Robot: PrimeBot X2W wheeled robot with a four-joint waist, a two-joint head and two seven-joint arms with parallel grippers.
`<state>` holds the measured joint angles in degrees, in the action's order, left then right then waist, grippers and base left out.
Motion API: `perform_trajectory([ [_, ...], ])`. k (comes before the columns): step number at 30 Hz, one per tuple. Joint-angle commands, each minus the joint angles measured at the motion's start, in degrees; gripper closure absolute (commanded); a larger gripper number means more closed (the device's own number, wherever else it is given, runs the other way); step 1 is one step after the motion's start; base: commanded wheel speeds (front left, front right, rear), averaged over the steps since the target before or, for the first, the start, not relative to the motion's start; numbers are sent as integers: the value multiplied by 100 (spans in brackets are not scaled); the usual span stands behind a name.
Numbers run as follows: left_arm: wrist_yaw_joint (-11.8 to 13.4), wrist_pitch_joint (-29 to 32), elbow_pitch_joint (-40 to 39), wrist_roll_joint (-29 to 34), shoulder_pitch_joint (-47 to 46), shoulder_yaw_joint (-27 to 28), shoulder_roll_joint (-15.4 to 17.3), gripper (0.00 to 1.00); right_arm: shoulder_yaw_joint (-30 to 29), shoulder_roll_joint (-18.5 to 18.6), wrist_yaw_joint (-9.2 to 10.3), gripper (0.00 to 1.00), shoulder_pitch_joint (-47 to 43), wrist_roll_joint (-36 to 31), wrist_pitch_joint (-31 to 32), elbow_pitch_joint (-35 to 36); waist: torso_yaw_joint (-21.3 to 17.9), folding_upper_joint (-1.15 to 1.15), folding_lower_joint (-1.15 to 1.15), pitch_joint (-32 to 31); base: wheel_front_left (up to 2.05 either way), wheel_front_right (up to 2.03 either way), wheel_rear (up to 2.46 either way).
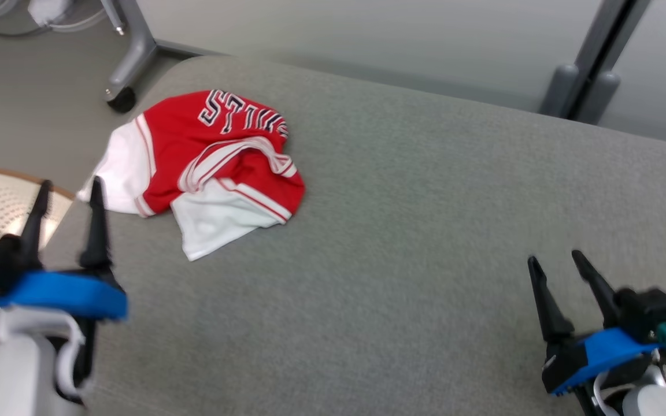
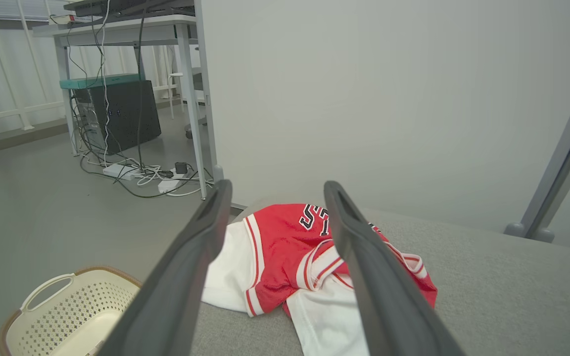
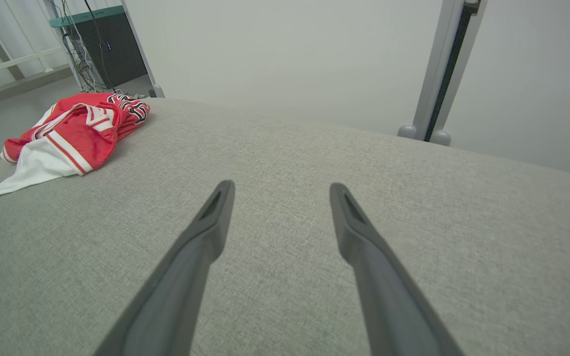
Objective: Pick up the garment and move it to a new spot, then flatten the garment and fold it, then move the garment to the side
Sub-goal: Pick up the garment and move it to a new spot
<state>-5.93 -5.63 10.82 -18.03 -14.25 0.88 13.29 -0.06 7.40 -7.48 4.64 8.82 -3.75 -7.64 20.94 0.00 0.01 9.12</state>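
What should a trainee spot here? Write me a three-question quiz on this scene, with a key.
1. True or false: the left end effector is shut on the crumpled red and white fabric jersey.
2. Multiple choice: on the grey fabric-covered surface, the jersey lies toward the robot's A) left, B) middle, C) right.
3. Short answer: what is the cream perforated plastic container standing beside the surface?

Key
1. False: it is open and holds nothing.
2. A.
3. A laundry basket.
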Motion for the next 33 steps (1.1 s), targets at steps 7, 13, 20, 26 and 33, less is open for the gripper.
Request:
perform_trajectory([
  [7,89,1154,76,-613,-1029,631,631,0,216,141,-2,0,474,-118,124,409,-645,0,-1,994,0,0,0],
  [13,165,1818,682,-702,-1457,846,1170,0,436,306,-2,0,879,-39,59,720,-1348,0,-1,1747,0,0,0],
  [20,466,2645,1293,-949,-1583,1124,1497,0,688,423,-3,0,1228,-72,25,1013,-2021,0,-1,2308,0,0,0],
  [26,828,4169,1762,-1456,-1413,1187,1232,100,646,401,-3,0,1192,-20,-34,1099,-2233,0,-1,2379,0,0,0],
  [33,898,3879,757,-1353,-1630,1310,1542,100,563,289,-3,0,1079,11,-220,829,-2254,0,-1,1850,0,0,0],
])
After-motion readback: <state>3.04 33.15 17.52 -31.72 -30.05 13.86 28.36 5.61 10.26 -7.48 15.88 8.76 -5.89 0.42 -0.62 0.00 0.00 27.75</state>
